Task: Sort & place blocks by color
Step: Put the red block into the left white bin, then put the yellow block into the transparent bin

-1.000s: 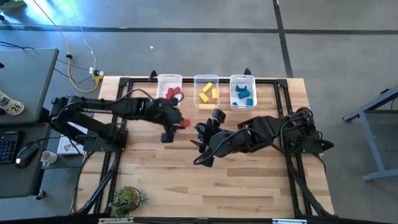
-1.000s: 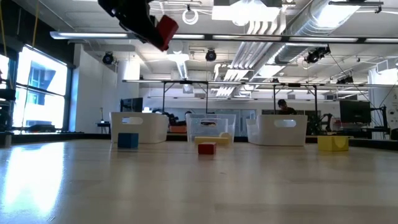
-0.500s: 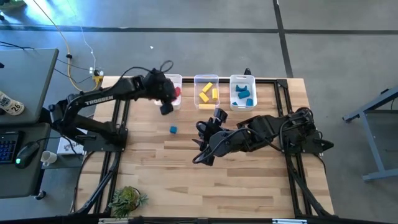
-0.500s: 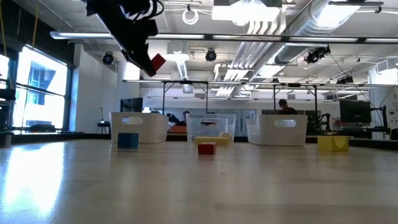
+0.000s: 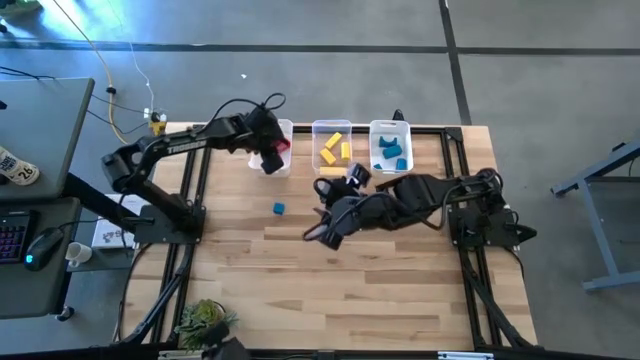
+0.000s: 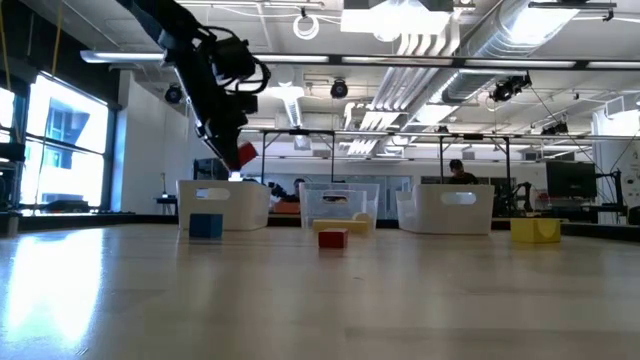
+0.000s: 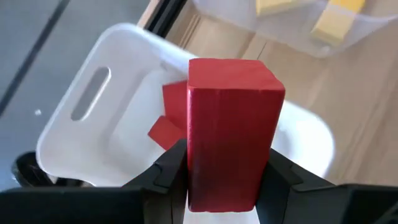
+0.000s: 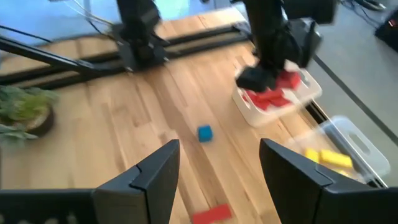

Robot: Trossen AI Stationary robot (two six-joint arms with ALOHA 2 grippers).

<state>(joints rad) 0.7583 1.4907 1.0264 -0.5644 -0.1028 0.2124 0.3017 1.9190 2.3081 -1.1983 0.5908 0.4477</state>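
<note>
Wood tabletop (image 5: pixel 380 280), left pincer (image 5: pixel 270 158) gripping red block (image 7: pixel 230 130), right pincer (image 8: pixel 217 180) apparently open.

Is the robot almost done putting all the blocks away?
Nearly. The three bins already hold red, yellow and blue blocks. The left gripper is holding a red block over the red bin. Left on the table: a blue block, another red block and a yellow one. The right gripper is open and empty.

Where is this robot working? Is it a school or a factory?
Probably a robotics lab or workshop: bare ducts run across the ceiling, a person sits far behind, and a desk with a keyboard and mouse stands beside the wooden table.
</note>
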